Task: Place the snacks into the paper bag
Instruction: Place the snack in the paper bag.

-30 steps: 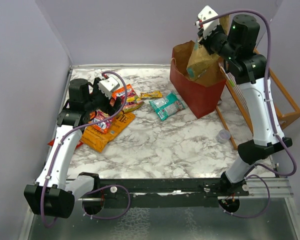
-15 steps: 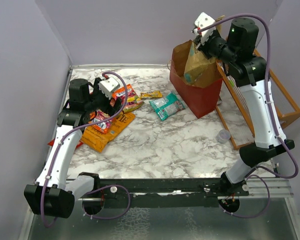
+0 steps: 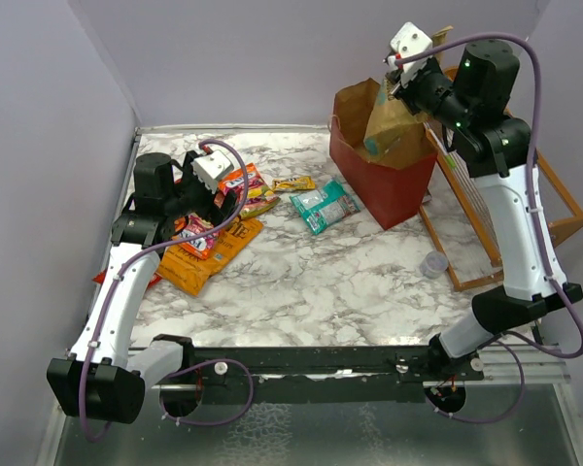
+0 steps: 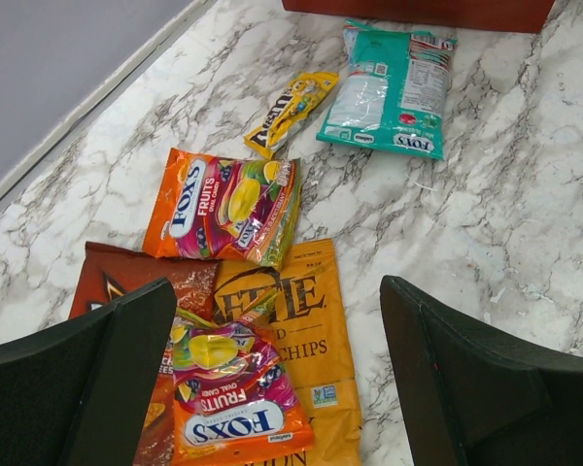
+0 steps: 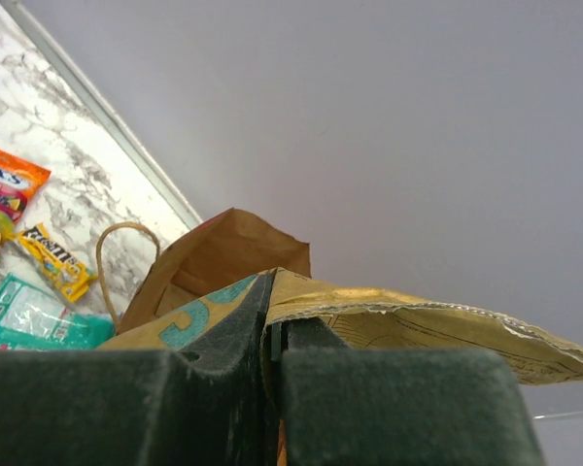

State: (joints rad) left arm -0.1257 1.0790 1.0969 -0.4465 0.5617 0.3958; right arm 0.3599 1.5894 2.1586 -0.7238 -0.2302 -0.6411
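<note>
Right gripper (image 5: pixel 277 320) – clamped on chip bag (image 3: pixel 389 121) over paper bag (image 3: pixel 384 184), 2 o'clock. Left gripper (image 4: pixel 277 291) – wide apart, empty, above snacks (image 4: pixel 228 209), 9 o'clock.

R arm (image 3: pixel 513 199) is swinging its elbow & upper joints rightward. R gripper (image 3: pixel 400 83) is drifting slightly right & up, and the top of the clamped chip bag (image 3: pixel 389 121) is shifting w/ it above the paper bag (image 3: pixel 384 184).

The orange pouch (image 4: pixel 223 209) reads "FOX'S FRUITS", the pink pouch (image 4: pixel 228 388) "FOX'S", the yellow bag (image 4: pixel 323 320) "CHIPS".
</note>
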